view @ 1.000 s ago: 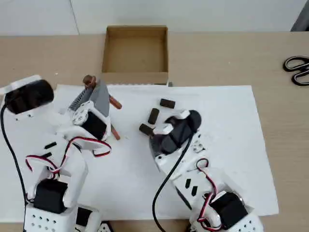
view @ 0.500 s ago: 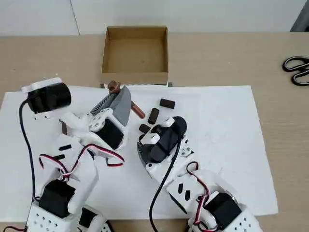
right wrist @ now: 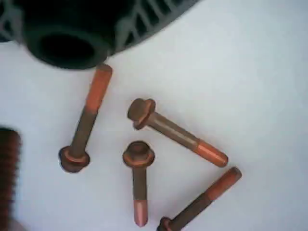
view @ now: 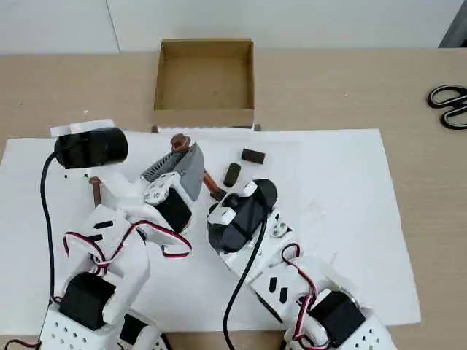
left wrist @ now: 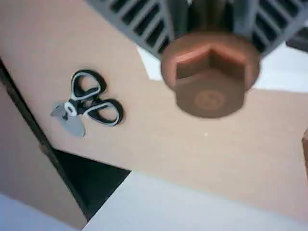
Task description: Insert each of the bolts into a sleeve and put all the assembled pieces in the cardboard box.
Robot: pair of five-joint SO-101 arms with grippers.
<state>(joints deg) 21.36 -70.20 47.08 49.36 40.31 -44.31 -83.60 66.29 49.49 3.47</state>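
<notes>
The left claw (view: 191,157) is closed on a copper-brown flanged hex-head bolt (left wrist: 209,72), with a grey ribbed jaw on either side of the shank just behind the head. In the high view the bolt's long axis runs on a slant. Its head points toward the open brown cardboard box (view: 204,117) at the far side of the desk (view: 328,87), and its shank points down and away toward the right arm.

The right claw (view: 222,198) is clamped on a short black cylindrical sleeve (right wrist: 65,45), whose hollow end faces the wrist camera. In the high view the bolt's tip lies just beside this sleeve, over the white paper sheet (view: 336,219). Whether the two touch cannot be told.

Two more black sleeves lie loose on the paper. One (view: 253,155) lies crosswise near the box, and the other (view: 232,175) lies lengthwise between that sleeve and the right claw.

The right wrist view has four loose bolts flat on the paper, pointing different ways: one (right wrist: 83,125) under the held sleeve, one (right wrist: 168,130) beside it, one (right wrist: 138,178) with its head toward those two, and one (right wrist: 202,202) at the edge.

Black-handled scissors (view: 449,106) rest on the bare desk, well apart from everything else.
</notes>
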